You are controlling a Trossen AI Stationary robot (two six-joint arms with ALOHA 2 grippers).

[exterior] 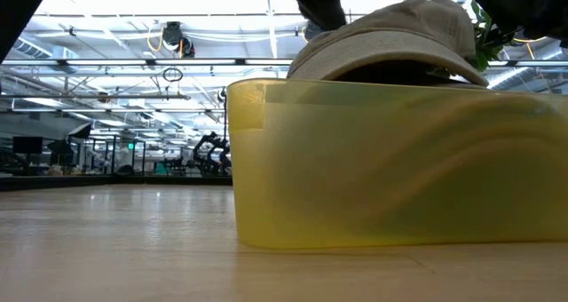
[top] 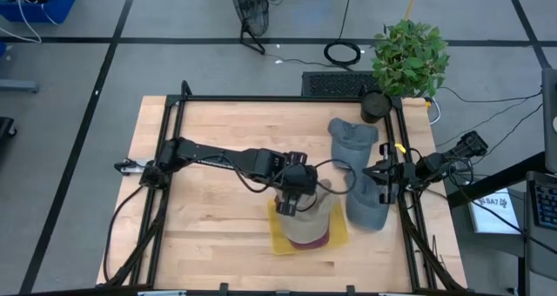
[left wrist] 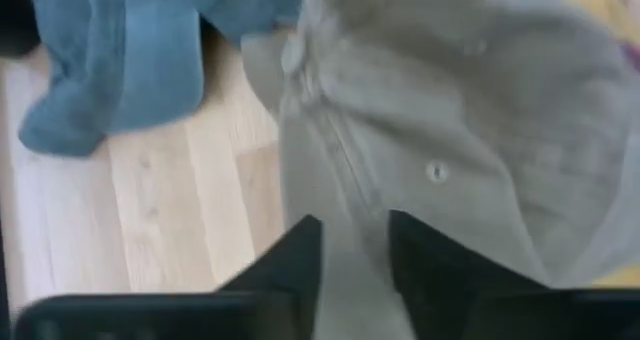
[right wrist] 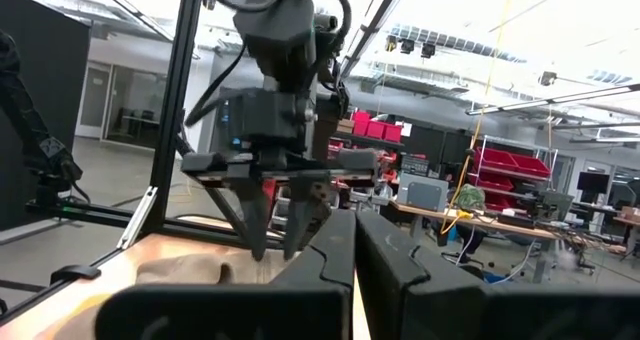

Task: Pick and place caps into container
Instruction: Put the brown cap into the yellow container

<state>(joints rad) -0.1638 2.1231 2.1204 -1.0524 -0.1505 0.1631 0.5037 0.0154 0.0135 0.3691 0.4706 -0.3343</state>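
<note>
Tan cap [left wrist: 450, 130]: soft, light, floppy fabric; best pinched at crown or brim edge. Lying crown-up atop yellow tray [top: 280, 237], over a maroon cap [top: 320, 240]. Left gripper [left wrist: 352, 255] partly open over tan cap. Two blue caps [top: 352, 139] just beside, on table [top: 209, 148]. Right gripper [right wrist: 352, 242] pressed together, empty, nearby. Low view alone shows tray wall; high view alone shows the maroon cap.

Tan cap [top: 310, 219] sitting crown-up atop pile in yellow tray [top: 280, 241], maroon cap [top: 319, 240] peeking beneath. Two grey-blue caps [top: 355, 144] lying on table beside tray.
</note>
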